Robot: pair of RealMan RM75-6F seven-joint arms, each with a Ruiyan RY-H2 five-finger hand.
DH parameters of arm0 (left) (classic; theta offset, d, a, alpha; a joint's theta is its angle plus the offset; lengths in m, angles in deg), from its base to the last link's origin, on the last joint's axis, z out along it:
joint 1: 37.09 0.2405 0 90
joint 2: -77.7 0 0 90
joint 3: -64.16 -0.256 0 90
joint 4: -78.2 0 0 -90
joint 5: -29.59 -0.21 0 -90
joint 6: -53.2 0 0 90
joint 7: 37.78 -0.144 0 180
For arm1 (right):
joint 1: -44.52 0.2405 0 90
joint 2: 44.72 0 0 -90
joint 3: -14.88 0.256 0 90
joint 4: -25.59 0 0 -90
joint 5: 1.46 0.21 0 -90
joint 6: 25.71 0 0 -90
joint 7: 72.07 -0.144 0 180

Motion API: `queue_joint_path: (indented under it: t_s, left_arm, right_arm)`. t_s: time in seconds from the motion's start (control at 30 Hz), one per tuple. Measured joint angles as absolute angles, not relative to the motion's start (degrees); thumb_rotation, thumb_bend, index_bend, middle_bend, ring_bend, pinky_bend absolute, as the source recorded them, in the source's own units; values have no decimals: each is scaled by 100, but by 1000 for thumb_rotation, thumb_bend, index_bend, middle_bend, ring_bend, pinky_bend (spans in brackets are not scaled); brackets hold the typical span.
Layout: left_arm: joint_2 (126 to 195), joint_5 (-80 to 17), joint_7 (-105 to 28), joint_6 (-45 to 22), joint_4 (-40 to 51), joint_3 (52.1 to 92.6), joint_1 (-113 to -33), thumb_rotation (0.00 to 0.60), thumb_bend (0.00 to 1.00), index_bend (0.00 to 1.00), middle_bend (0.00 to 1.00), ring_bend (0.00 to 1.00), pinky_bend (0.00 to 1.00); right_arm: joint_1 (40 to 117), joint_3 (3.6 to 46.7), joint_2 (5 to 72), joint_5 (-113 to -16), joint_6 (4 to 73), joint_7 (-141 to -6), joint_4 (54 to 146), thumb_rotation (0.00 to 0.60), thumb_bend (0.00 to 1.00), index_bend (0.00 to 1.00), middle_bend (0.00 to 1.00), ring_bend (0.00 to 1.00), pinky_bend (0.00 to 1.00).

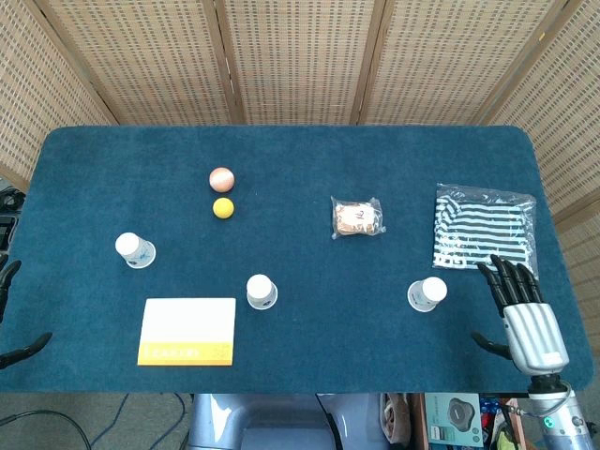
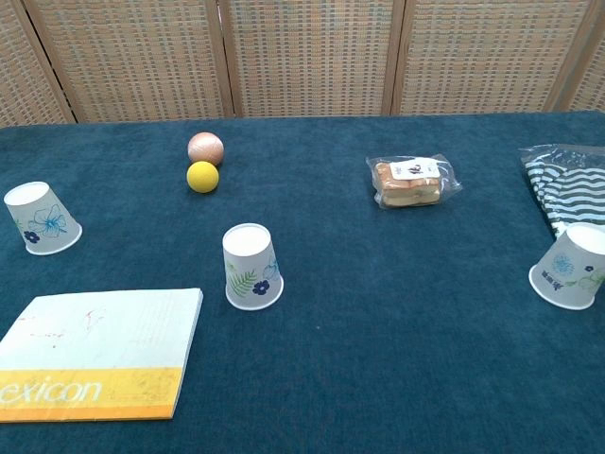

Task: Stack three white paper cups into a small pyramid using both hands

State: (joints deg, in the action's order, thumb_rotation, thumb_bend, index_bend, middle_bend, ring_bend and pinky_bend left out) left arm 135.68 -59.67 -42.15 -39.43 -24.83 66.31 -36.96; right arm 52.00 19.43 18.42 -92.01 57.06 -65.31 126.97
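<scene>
At the desk's (image 1: 309, 178) left edge, near the front corner, only a few dark fingers of the left hand (image 1: 11, 319) show in the head view, spread apart with nothing between them. The three paper cups stand upside down, well apart from one another along the front half of the desk: the left cup (image 1: 135, 250) near the left edge, the middle cup (image 1: 262, 291) close to the front edge just beside a white and yellow booklet (image 1: 187, 331), and the right cup (image 1: 427, 293) toward the front right. Each is likely very light, thin-walled and easy to crush or tip, so a gentle hold across the side wall, about midway up where the cone is stiffer than at the open rim, looks safest; the waxy paper may slip under hard fingertips. Behind them lie a pink ball (image 1: 221, 177) touching or nearly touching a yellow ball (image 1: 222, 208), a wrapped snack (image 1: 357, 217) and a striped cloth in a clear bag (image 1: 483, 228). The right hand (image 1: 522, 311) hovers by the front right corner, near the right cup, fingers extended and apart, holding nothing.
</scene>
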Motion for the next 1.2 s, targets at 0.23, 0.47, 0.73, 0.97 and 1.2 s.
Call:
queue_joint_path:
  t_s: [0.23, 0.47, 0.73, 0.97, 1.2]
  left_arm:
    - [13615, -5789, -4338, -3782, -2491, 6684, -3771, 600, 114, 0, 0, 0, 0]
    - [13650, -5512, -4425, -3561, -2454, 6777, -3881, 600, 113, 0, 0, 0, 0]
    - [13648, -5422, -4440, -3535, -2442, 6816, -3901, 600, 114, 0, 0, 0, 0]
    - [13653, -5378, -4461, -3491, -2431, 6818, -3920, 600, 113, 0, 0, 0, 0]
    - [13648, -5351, -4497, -3442, -2461, 6806, -3939, 600, 114, 0, 0, 0, 0]
  right_arm:
    - [6034, 2136, 1900, -8845, 4214, -7462, 12233, 600, 86, 166, 240, 143, 262]
    - [6751, 2227, 2538, -8488, 3230, -7955, 11304, 600, 176, 219, 291, 201, 332]
    - [7003, 2203, 3166, -8158, 2866, -7885, 10555, 600, 280, 393, 482, 427, 541]
    - [7091, 2166, 3437, -8006, 2809, -7610, 10218, 600, 400, 450, 576, 517, 645]
    - [7108, 2145, 3379, -8068, 2931, -7532, 10500, 600, 405, 452, 580, 518, 645]
